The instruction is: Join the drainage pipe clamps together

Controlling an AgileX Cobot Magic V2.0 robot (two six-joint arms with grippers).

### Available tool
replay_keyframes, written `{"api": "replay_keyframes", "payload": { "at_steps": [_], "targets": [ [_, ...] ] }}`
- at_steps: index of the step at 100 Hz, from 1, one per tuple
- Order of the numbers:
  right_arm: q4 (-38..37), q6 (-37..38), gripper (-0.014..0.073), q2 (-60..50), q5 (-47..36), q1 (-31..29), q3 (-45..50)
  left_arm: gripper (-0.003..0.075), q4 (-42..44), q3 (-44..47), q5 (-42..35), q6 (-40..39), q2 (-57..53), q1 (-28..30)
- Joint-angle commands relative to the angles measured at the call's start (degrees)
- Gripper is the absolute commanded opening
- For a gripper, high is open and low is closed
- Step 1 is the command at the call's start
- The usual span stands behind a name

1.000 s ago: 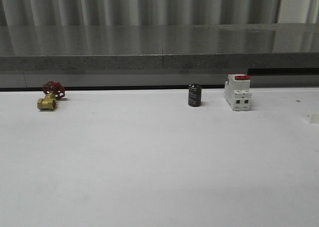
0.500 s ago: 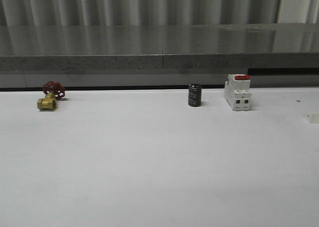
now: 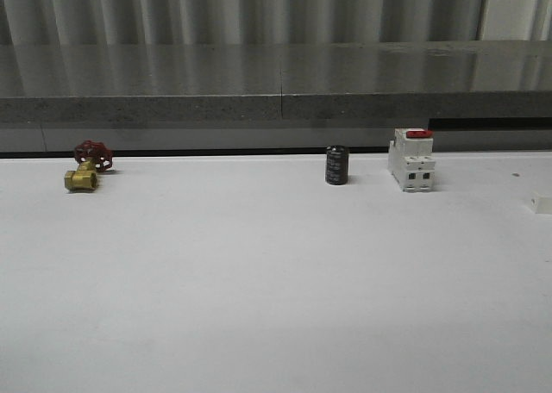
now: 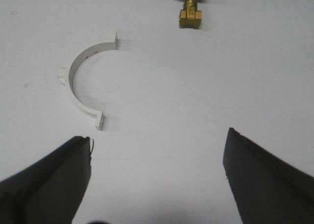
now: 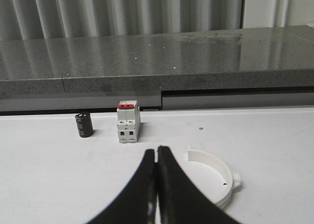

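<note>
One white half-ring drainage pipe clamp [image 4: 72, 72] lies flat on the white table in the left wrist view, ahead of and to one side of my left gripper [image 4: 157, 135]. That gripper is open, with bare table between its dark fingers [image 4: 49, 184]. A second half-ring clamp [image 5: 217, 161] lies on the table in the right wrist view, just beside my right gripper [image 5: 156, 149]. The right gripper is shut with nothing between its fingers, and it hides the near end of that clamp.
Along the table's far edge stand a brass valve with a red handwheel [image 3: 86, 165], a black cylinder [image 3: 336, 165] and a white boxy switch with a red top [image 3: 411, 159]. A small white piece [image 3: 543, 203] lies at the right edge. A grey ledge [image 3: 276, 91] runs behind the table.
The small white piece at the right edge of the front view has shifted slightly to the right. Nothing else in that view has moved.
</note>
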Motion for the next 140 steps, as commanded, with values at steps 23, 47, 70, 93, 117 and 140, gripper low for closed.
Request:
{"api": "replay_keyframes", "payload": {
  "at_steps": [23,47,70,93,117,140],
  "targets": [
    [0.0,-0.1,-0.0066,-1.1,-4.7,-0.5,-1.1,0.0555,-2.4,-14.3,2.6,9.1,20.5,8.1],
    [0.0,-0.1,-0.0066,-1.1,-4.7,-0.5,-1.1,0.0554,-5.8,-21.0,1.9,16.4,33.6,14.5],
    [0.0,-0.1,-0.0066,-1.1,-4.7,-0.5,-1.1,0.0554,-5.7,-26.8,1.9,22.5,42.1,17.8],
    [0.0,-0.1,-0.0066,-1.1,-4.7,-0.5,-1.1,0.0554,-5.6,-31.7,1.8,24.0,48.6,17.9],
    [0.0,-0.1,-0.0066,-1.1,-4.7,-0.5,-1.1,0.0554,-4.4,-34.8,1.5,24.0,54.1,17.9],
    [0.0,-0.1,-0.0066,-1.1,-4.7,-0.5,-1.1,0.0554,-4.4,-35.3,0.4,24.0,57.2,17.9]
  ]
}}
